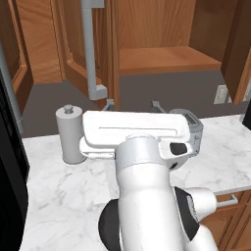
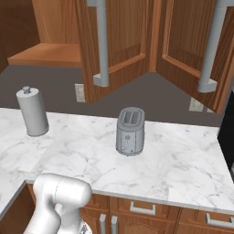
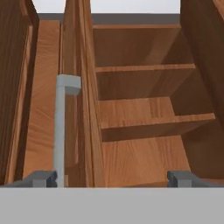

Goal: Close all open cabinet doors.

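Marble counter (image 2: 173, 160) bears an unlabelled toaster (image 2: 130, 131); cabinet doors (image 2: 119, 41) hang open, jaws spread.

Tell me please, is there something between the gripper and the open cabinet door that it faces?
Nothing visible stands between them. In the hand view the gripper is open, its left fingertip close beside the grey bar handle of the open cabinet door. The shelves behind the door hold nothing that would block its closing.

Toaster (image 2: 130, 131) on counter (image 2: 183, 164) – cabinet doors (image 2: 116, 45) above, towel roll (image 2: 32, 112) left.
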Tool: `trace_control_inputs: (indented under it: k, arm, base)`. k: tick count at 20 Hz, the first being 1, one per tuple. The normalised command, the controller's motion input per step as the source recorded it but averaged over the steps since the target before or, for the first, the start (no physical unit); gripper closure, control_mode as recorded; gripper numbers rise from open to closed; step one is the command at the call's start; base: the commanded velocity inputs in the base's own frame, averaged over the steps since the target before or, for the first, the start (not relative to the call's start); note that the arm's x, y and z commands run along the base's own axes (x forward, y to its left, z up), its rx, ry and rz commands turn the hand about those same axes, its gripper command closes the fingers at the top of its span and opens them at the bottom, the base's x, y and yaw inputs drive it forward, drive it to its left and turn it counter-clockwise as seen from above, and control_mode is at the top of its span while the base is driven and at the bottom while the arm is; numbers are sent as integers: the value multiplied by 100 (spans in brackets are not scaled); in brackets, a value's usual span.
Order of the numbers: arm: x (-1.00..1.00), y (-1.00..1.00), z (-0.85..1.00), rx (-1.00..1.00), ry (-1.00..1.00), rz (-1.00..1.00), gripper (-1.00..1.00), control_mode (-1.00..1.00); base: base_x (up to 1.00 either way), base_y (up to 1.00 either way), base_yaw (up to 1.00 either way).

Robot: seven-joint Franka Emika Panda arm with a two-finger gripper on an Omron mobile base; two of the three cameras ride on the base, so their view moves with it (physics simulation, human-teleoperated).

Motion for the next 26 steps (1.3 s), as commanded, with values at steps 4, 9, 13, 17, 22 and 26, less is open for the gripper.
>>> trace_control_inputs:
  k: [4,9,13,17,22,26]
  arm:
    - [0,59,0,-4,0,0,-100,-100]
    - [0,39,0,-1,0,-1,-100,-100]
    - [2,14,0,0,0,-2,-100,-100]
    - [9,11,0,0,0,-2,-100,-100]
    - [15,0,-2,0,0,-2,-100,-100]
    - [21,0,-10,0,0,-1,-100,-100]
  base:
    - [0,0,0]
    - [0,0,0]
    - [0,0,0]
    - [0,0,0]
    - [0,0,0]
    - [0,0,0]
